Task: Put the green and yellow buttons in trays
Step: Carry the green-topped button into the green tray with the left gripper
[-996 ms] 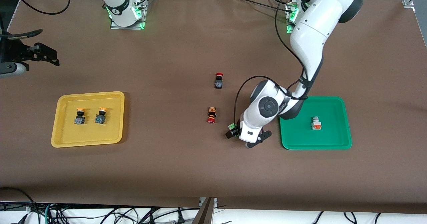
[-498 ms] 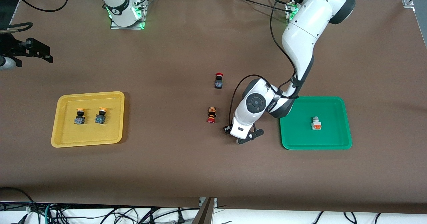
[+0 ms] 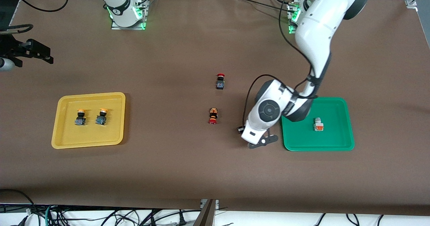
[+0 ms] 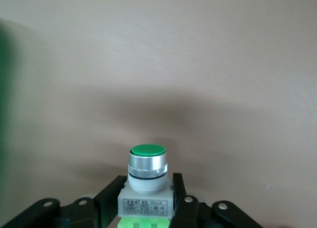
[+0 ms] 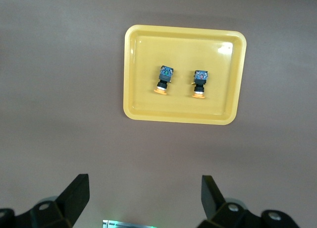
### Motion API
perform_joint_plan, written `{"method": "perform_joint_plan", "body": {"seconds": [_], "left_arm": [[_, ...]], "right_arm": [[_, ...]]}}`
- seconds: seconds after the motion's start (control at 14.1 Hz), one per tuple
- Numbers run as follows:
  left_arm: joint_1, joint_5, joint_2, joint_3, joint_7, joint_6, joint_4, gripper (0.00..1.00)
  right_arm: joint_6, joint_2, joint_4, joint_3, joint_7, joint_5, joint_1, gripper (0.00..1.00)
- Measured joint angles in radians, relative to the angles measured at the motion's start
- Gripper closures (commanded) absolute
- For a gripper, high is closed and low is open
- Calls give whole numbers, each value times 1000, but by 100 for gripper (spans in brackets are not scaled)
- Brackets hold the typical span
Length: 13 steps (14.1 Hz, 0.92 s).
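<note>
while the left gripper hangs over bare brown surface just beside the green tray, its jaws are clenched on one green-capped button, a silver-white body with the cap pointing away from the wrist. one white-silver button with an orange mark lies in the green tray, toward the left arm's end of the surface. two yellow-capped buttons sit side by side, apart, in the yellow tray toward the right arm's end. two red-capped buttons lie mid-surface: one with a black body, one with an orange-black body nearer the front edge. the right gripper waits high over the surface near the yellow tray, jaws spread wide and holding nothing.
</note>
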Motion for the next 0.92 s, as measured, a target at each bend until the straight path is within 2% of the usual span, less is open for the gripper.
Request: {"method": "perform_joint_plan", "body": {"seconds": [0.14, 0.36, 0.5, 0.64, 0.71, 0.78, 0.85, 0.92], "left_arm": [[54, 0, -85, 1, 150, -126, -8, 100], [172, 1, -171, 5, 391, -159, -98, 100], [248, 1, -175, 7, 515, -99, -175, 100], [304, 1, -169, 7, 589, 34, -280, 100], [320, 1, -165, 7, 602, 83, -323, 94], [327, 1, -159, 7, 608, 111, -351, 75], [327, 1, -153, 6, 609, 124, -363, 22], [326, 1, -149, 3, 609, 129, -366, 0]], "right_arm": [[-1, 1, 0, -1, 0, 0, -1, 0], [-1, 4, 0, -1, 1, 0, -1, 0], [-1, 4, 0, -1, 2, 0, -1, 0], [-1, 4, 0, 0, 3, 0, -1, 0], [-1, 4, 0, 1, 4, 0, -1, 0], [-1, 4, 0, 2, 4, 0, -1, 0], [-1, 4, 0, 4, 5, 0, -1, 0], [-1, 4, 0, 5, 5, 0, 0, 0]]}}
